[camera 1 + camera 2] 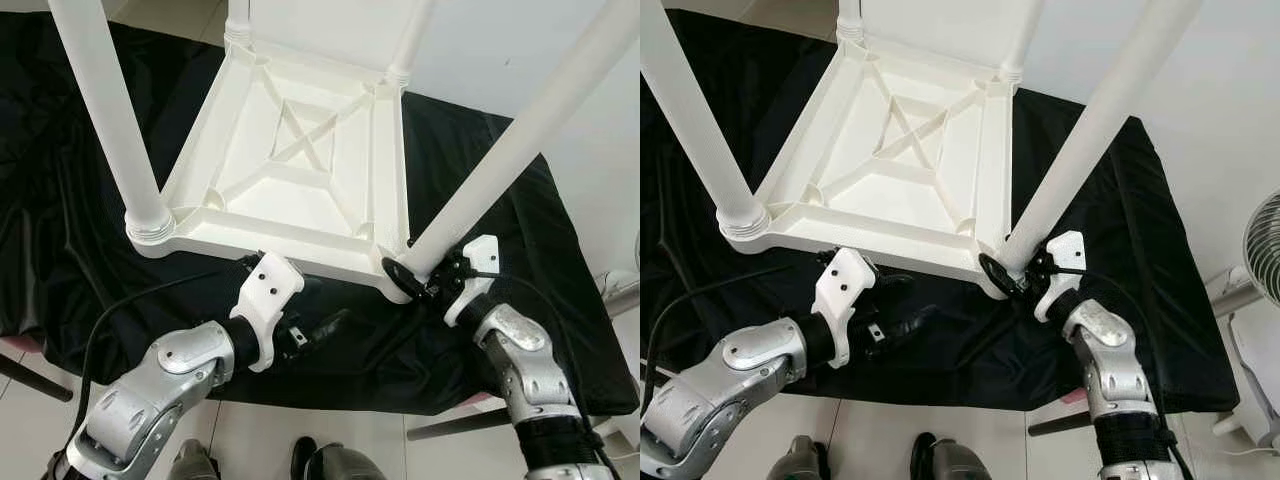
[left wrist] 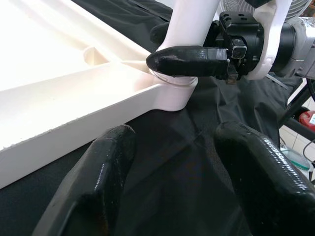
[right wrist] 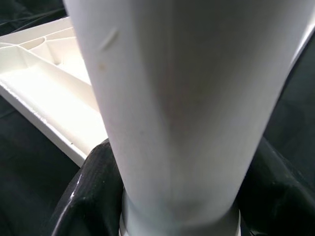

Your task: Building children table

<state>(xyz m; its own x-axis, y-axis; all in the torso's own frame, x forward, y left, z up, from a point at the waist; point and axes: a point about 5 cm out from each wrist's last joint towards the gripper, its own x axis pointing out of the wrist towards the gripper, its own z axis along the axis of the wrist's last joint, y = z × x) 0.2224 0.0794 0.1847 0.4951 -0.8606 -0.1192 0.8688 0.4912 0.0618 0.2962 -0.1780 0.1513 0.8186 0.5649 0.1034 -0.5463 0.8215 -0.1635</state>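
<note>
A white plastic children's table top (image 1: pixel 300 170) lies upside down on a black cloth, with white legs standing up from its corners. My right gripper (image 1: pixel 412 277) is shut on the base of the near right leg (image 1: pixel 520 140), right where it meets the corner socket; the leg (image 3: pixel 167 108) stands between its black fingers (image 3: pixel 86 196). The left gripper (image 1: pixel 320 325) hovers open over the cloth just in front of the table top's near edge, its fingers (image 2: pixel 98 182) pointing toward that same corner (image 2: pixel 172 93).
The black cloth (image 1: pixel 80 250) covers a low surface that ends near my feet. The near left leg (image 1: pixel 110 120) rises steeply toward the camera. A white fan (image 1: pixel 1255 260) stands on the floor at the right. White wall lies behind.
</note>
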